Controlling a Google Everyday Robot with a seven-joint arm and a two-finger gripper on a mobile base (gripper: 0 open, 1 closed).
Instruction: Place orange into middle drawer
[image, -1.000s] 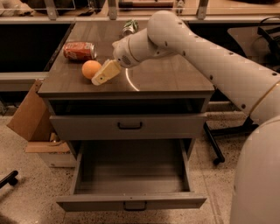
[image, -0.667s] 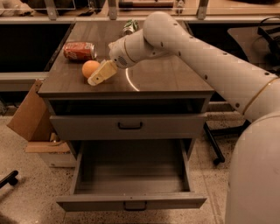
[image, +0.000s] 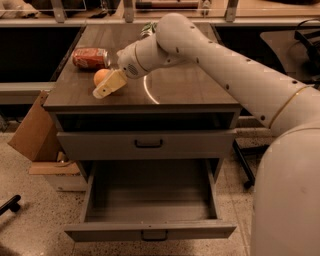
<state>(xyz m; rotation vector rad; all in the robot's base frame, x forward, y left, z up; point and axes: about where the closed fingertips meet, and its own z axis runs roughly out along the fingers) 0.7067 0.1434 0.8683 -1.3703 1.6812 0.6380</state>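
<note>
The orange (image: 100, 75) sits on the left part of the wooden cabinet top (image: 180, 87), just in front of a red soda can (image: 90, 57) lying on its side. My gripper (image: 108, 84) is at the orange's right front side, partly covering it, low over the top. The middle drawer (image: 150, 202) is pulled open below, with a plain grey interior and nothing in it. My white arm reaches in from the right across the cabinet top.
The upper drawer (image: 147, 145) with a dark handle is closed. A cardboard box (image: 32, 132) leans at the cabinet's left side. A dark chair base (image: 242, 165) stands to the right. A green item (image: 146, 28) lies at the back of the top.
My gripper has moved a little left, closer against the orange. The orange, can and drawer have not moved.
</note>
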